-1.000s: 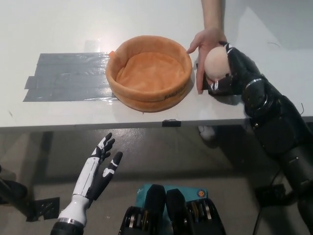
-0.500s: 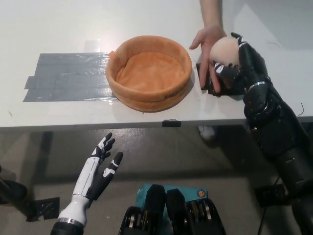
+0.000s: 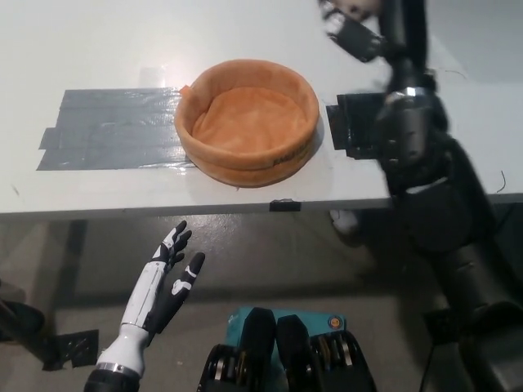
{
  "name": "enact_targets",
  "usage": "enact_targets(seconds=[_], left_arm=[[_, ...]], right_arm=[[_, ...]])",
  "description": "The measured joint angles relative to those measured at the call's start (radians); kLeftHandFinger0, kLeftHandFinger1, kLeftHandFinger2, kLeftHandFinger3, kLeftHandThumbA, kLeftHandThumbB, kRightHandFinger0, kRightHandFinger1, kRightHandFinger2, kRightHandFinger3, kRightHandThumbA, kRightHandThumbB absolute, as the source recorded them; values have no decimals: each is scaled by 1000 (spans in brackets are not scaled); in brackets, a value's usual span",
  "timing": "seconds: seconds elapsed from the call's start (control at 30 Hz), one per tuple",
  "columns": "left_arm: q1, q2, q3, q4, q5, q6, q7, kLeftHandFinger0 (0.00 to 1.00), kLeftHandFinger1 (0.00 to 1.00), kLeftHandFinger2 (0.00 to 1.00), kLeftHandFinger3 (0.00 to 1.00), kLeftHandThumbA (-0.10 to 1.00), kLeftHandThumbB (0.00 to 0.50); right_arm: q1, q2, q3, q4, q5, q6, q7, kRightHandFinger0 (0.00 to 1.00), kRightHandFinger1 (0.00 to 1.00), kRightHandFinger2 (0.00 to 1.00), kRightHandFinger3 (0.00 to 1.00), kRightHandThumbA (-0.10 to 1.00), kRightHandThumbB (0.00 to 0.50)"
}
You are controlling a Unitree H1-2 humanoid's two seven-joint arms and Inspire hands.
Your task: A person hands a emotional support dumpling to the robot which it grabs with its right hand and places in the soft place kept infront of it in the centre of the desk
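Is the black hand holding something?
Yes. The right hand is closed around the pale dumpling, gripping its underside. The left hand holds nothing.

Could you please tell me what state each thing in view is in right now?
Right hand: raised at the picture's top edge, blurred, shut on the dumpling.
Dumpling: mostly cut off by the edge.
Bed: upright on the desk, empty.
Left hand: open, resting below the desk edge.
Tape: stuck flat to the desk.
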Motion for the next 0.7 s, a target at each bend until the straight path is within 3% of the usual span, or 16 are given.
enact_targets(seconds=[0.1, 0.17, 0.37, 0.4, 0.43, 0.47, 0.5, 0.53, 0.6, 0.7], left_arm=[[0, -1, 2, 0, -1, 1, 0, 1000, 1000, 1000, 1000, 869, 61], [0, -2, 3, -1, -2, 2, 0, 1000, 1000, 1000, 1000, 872, 37], [0, -2, 1, -4, 3, 4, 0, 1000, 1000, 1000, 1000, 865, 28], [0, -2, 0, -4, 4, 4, 0, 1000, 1000, 1000, 1000, 864, 18], [0, -2, 0, -4, 5, 4, 0, 1000, 1000, 1000, 1000, 864, 18], [0, -1, 0, -4, 6, 4, 0, 1000, 1000, 1000, 1000, 864, 19], [-1, 0, -1, -4, 6, 3, 0, 1000, 1000, 1000, 1000, 864, 20], [-1, 1, -1, -4, 6, 3, 0, 1000, 1000, 1000, 1000, 863, 19], [-3, 2, -2, -4, 7, 3, 0, 1000, 1000, 1000, 1000, 855, 23], [-8, 3, -2, -4, 6, 3, -1, 1000, 1000, 1000, 1000, 850, 22]], right_arm=[[-25, 34, 38, 42, -9, -17, -4, 0, 441, 867, 938, -100, 209], [-50, 60, 63, 111, -20, -28, -10, 0, 456, 885, 916, -100, 188], [-122, 113, 124, 375, -41, -55, -28, 0, 419, 866, 846, -100, 191], [-130, 118, 130, 412, -43, -60, -32, 20, 433, 823, 778, -100, 211], [-136, 120, 135, 442, -44, -63, -35, 1, 381, 732, 659, -100, 215], [-146, 125, 143, 498, -45, -66, -38, 69, 460, 845, 784, -100, 219], [-154, 128, 150, 542, -45, -66, -39, 597, 920, 1000, 1000, 212, 244], [-157, 128, 152, 562, -44, -64, -35, 963, 1000, 1000, 1000, 349, 263], [-161, 128, 155, 593, -40, -55, -4, 1000, 1000, 1000, 1000, 627, 359], [-166, 122, 165, 617, -36, -41, 62, 1000, 1000, 1000, 1000, 766, 412]])
